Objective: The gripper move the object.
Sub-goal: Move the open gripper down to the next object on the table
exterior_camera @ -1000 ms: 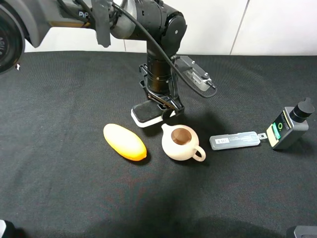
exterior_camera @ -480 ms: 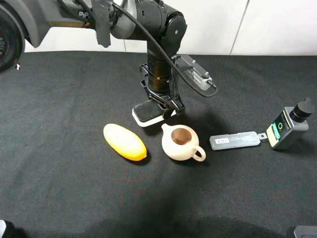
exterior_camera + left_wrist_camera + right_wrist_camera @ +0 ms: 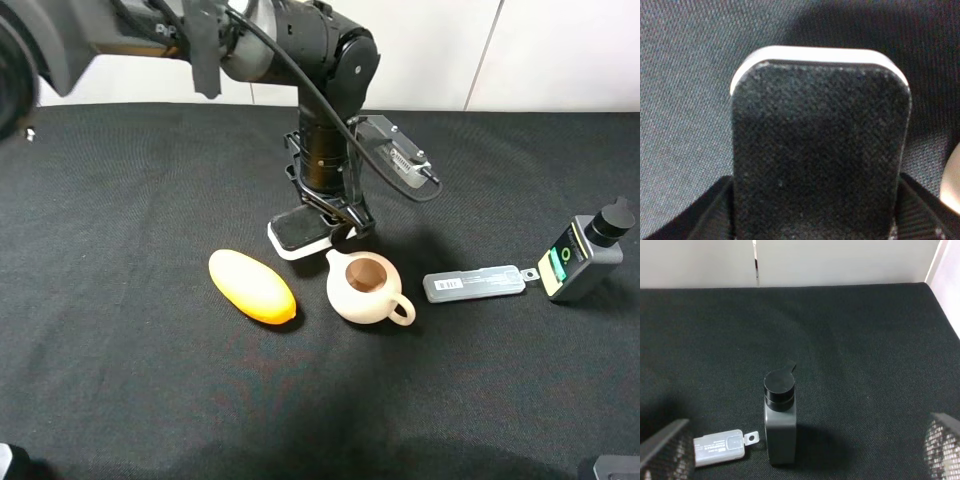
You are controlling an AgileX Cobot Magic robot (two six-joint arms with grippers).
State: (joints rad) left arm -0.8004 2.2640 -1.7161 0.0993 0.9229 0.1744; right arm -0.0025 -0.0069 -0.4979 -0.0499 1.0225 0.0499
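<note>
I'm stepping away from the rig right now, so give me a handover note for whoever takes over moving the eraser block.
Left tool: shut on the eraser block, just behind the teapot and near the orange oval.
Right tool: open, empty, facing the grey bottle.
Done: block grasped.
Unclear: whether the block is clear of the black cloth.
Left: carry it, set it down, release.
</note>
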